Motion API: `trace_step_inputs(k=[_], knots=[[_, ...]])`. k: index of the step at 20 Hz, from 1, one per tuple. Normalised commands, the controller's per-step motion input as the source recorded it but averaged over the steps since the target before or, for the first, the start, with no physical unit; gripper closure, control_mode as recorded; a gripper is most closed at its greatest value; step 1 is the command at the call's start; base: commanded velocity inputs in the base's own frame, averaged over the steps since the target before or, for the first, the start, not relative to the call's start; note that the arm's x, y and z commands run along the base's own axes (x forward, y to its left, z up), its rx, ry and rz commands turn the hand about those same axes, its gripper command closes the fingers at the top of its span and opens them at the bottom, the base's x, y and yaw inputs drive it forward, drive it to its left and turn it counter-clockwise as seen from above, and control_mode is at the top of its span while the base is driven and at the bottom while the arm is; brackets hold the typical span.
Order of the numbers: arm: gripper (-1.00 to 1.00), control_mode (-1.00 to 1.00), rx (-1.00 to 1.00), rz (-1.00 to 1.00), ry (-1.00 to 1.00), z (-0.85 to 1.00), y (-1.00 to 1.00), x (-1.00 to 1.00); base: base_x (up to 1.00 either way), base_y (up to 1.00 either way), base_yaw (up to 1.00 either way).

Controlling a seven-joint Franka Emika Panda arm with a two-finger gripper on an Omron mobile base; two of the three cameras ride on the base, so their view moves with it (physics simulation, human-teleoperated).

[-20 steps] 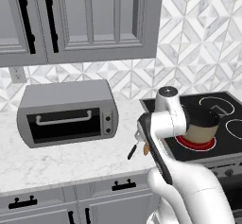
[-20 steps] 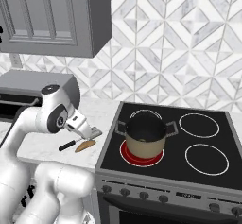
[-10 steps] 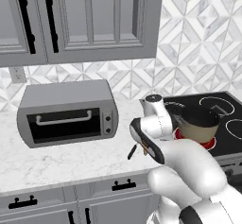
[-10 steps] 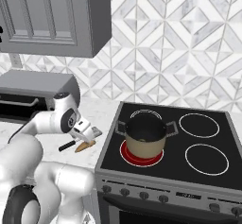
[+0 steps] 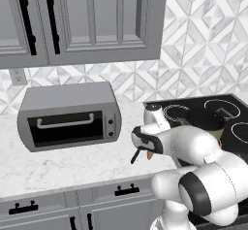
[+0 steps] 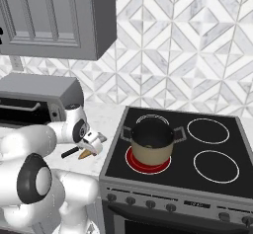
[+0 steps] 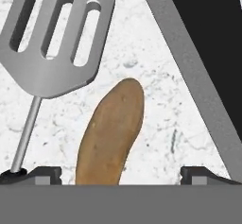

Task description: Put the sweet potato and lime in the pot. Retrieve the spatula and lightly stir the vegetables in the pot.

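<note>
Orange-brown oblong sweet potato (image 7: 111, 135) between spread gripper (image 7: 120, 173) tips, slotted silver spatula (image 7: 56, 36) at ten o'clock risking a nudge.

Even, bright rendered light; soft faint shadows; no glare; sharp, slightly pixelated edges.
</note>
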Motion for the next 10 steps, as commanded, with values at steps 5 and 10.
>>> trace_step_inputs(k=[5,10], knots=[[-1.00,-1.00,0.01,0.00,0.00,-0.21,0.00,0.41,0.00,0.00,0.00],[-1.00,-1.00,0.02,0.00,0.00,-0.35,0.00,0.06,0.00,0.00,0.00]])
